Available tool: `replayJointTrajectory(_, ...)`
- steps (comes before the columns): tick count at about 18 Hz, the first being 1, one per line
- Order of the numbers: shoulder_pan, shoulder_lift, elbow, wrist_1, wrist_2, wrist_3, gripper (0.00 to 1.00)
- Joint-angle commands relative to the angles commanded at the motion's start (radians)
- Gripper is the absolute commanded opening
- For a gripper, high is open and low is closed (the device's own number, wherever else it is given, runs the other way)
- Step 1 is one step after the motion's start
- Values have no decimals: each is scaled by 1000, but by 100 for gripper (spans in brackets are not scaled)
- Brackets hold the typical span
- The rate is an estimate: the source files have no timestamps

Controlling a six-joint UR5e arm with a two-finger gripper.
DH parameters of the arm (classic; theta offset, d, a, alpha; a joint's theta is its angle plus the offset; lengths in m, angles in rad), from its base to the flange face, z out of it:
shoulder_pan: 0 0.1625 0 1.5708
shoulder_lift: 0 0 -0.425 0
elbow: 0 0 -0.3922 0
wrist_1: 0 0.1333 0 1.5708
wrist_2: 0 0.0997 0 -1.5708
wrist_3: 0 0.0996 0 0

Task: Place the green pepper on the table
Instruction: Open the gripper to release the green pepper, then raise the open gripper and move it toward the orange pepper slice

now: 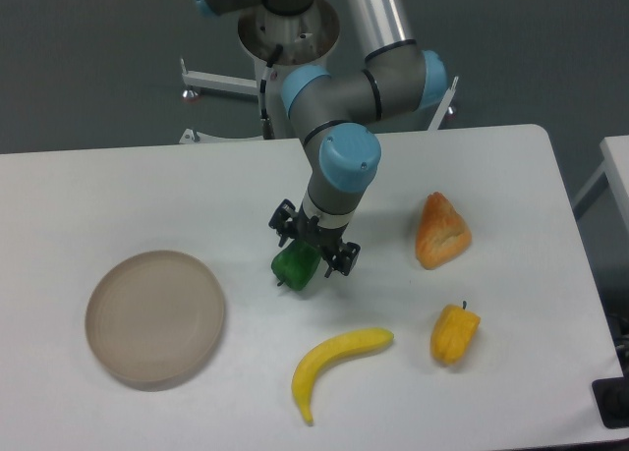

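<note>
The green pepper (pixel 294 267) is small, glossy and dark green, and it rests on the white table (pixel 118 186) near the middle. My gripper (pixel 314 241) hangs right over it, open, with its black fingers spread to either side of the pepper's upper part and not pressing on it. The arm comes down from the base at the back and hides the top of the pepper.
A round beige plate (pixel 155 317) sits at the left. A banana (pixel 337 362) lies in front of the pepper, a yellow-orange pepper (pixel 454 334) at the front right, and an orange pastry-like item (pixel 441 231) at the right.
</note>
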Motion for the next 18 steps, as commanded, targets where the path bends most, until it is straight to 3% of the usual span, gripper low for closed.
replayJointTrajectory(6,37,9,100,3,80,24,100)
replayJointTrajectory(10,66,5,140,5,179,161,100)
replayJointTrajectory(18,141,-18,233,2,213,271,100)
